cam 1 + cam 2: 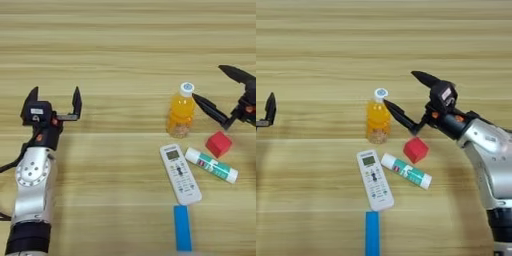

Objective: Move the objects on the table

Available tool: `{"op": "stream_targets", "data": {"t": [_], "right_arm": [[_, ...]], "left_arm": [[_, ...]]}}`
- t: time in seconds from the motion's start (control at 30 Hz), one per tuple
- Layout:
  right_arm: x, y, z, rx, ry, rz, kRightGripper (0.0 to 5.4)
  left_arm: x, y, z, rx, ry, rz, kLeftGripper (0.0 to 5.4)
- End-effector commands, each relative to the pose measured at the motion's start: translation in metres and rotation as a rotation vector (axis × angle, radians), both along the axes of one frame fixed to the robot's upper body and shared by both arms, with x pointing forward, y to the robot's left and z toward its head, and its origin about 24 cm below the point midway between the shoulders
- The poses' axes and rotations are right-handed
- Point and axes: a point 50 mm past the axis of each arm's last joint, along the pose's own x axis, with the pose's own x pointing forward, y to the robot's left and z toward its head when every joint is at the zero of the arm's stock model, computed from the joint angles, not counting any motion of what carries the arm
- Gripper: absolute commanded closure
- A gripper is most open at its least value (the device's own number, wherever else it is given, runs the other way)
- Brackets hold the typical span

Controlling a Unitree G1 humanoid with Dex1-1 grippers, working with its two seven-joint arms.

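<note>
Right pincer (402, 97) gapes wide just right of the orange-drink bottle (378, 120), one finger near its cap, likely lining up a grasp. Left pincer (54, 100), wide open, idles far left of the bottle on the desk (125, 45).

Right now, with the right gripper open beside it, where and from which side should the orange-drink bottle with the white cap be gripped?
Probably around the body of the upright orange-drink bottle, below its white cap, coming in level from the bottle's right. The open right gripper already sits at that side, and the round body suits a sideways pinch. The red cube lies just in front, so stay above it.
</note>
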Motion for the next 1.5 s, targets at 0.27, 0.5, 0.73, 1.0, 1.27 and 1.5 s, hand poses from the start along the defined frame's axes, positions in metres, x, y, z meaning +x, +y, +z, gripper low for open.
{"op": "stream_targets", "data": {"t": [0.27, 0.5, 0.73, 1.0, 1.27, 1.5], "right_arm": [[0.015, 0.018, -0.011, -0.004, 0.078, -0.014, 0.04], [0.02, 0.024, -0.028, -0.029, 0.159, -0.033, 0.04], [0.022, 0.027, -0.042, -0.064, 0.223, -0.036, 0.54], [0.021, 0.03, -0.047, -0.076, 0.238, -0.012, 1.54], [0.018, 0.031, -0.047, -0.081, 0.235, 0.011, 1.83], [0.016, 0.034, -0.038, -0.074, 0.2, 0.037, 1.83]], "left_arm": [[0.005, -0.002, -0.001, -0.002, 0.003, 0.005, 0.0], [0.006, -0.002, 0.0, -0.002, 0.002, 0.003, 0.0], [0.007, -0.002, 0.0, -0.001, 0.001, 0.003, 0.0], [0.007, -0.002, 0.0, -0.001, -0.001, 0.004, 0.0], [0.007, -0.003, -0.001, -0.003, -0.002, 0.001, 0.0], [0.007, -0.005, -0.001, -0.003, -0.002, 0.0, 0.0]]}}
